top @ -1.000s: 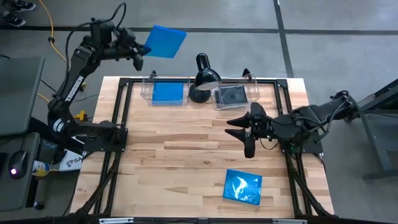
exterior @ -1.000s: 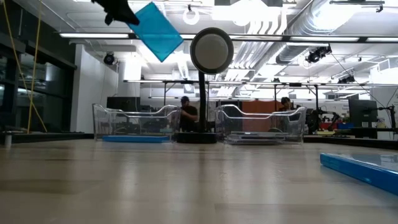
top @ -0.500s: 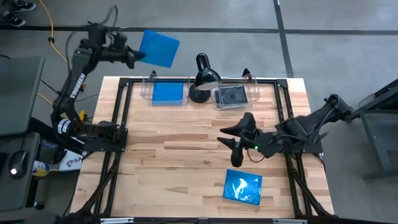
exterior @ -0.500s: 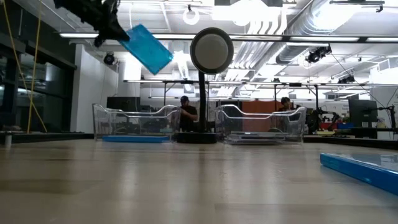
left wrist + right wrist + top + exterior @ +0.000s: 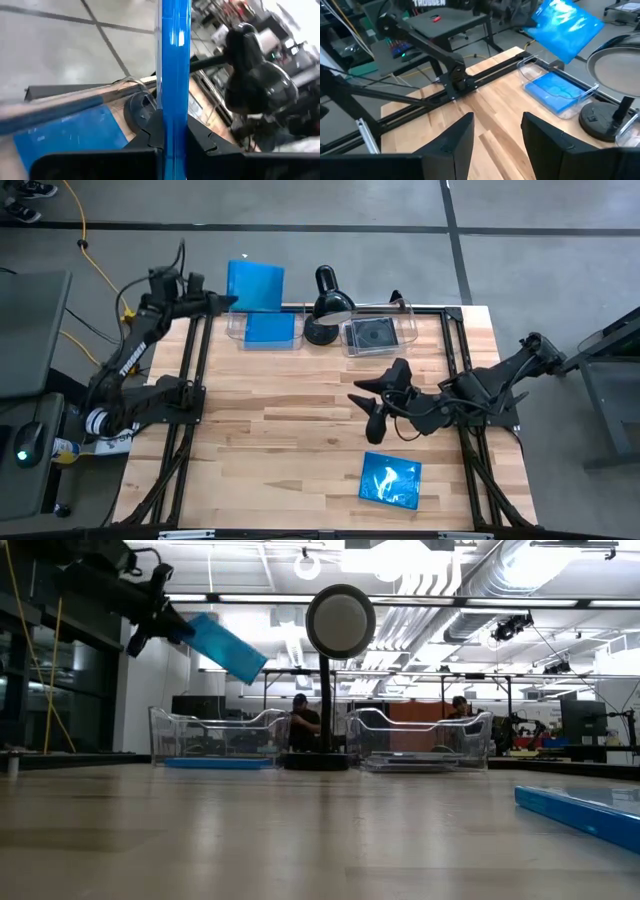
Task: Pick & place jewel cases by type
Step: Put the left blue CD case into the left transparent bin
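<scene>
The desk lamp [image 5: 328,305] stands at the far edge of the wooden table [image 5: 300,430], between two clear plastic bins, and everything else is easiest to place from it.

On the lamp's left, the left gripper [image 5: 222,302] hangs in the air above the table's far edge, its fingers [image 5: 200,137] clamped tight on one edge of a bright blue jewel case [image 5: 254,284]. In the low view that case [image 5: 222,647] is tilted, its free end dipping toward the left bin [image 5: 218,734]. The left bin [image 5: 265,328] sits just beside the lamp's base, and another blue jewel case [image 5: 269,330] lies flat inside it, directly under the held one.

On the lamp's right, touching close to its base, the right bin [image 5: 380,333] holds a dark jewel case [image 5: 371,334] with a glossy front, lying flat.

Nearer to me than the lamp, and somewhat to its right, the right gripper [image 5: 368,402] hovers over bare wood with its two fingers [image 5: 447,142] spread apart and nothing between them.

A third blue jewel case [image 5: 390,480] lies flat on the table, well apart from the lamp toward the near edge, nearer to me than the right gripper. Behind the table, two people [image 5: 301,720] are visible deep in the room.
</scene>
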You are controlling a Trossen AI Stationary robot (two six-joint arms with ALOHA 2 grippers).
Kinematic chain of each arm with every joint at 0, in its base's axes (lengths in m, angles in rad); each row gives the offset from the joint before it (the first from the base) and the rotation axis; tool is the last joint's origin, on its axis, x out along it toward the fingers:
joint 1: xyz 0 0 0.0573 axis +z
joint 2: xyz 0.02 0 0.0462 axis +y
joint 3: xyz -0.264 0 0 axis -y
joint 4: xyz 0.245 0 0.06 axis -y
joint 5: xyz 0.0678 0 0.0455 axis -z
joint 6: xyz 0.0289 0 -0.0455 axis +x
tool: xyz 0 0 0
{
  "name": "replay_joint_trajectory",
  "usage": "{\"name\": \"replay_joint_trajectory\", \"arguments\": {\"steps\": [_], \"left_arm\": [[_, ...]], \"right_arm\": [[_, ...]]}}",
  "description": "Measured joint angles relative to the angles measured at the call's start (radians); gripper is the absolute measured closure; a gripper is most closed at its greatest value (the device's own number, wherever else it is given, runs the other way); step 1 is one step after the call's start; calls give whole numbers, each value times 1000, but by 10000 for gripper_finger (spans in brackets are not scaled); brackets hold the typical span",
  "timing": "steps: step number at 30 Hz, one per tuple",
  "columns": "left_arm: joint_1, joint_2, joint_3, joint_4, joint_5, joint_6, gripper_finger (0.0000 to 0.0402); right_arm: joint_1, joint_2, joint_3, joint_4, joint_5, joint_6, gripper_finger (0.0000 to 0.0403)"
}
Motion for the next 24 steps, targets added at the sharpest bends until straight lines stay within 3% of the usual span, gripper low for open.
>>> {"name": "replay_joint_trajectory", "arguments": {"steps": [8, 15, 24], "left_arm": [[-99, -24, -99, 29, -129, -139, 381], [-208, -9, -111, 23, -317, -239, 381], [-288, -1, -111, -34, -399, -370, 381]], "right_arm": [[0, 0, 0, 0, 21, 0, 252], [0, 0, 0, 1, 16, 22, 252], [0, 0, 0, 1, 16, 22, 252]]}}
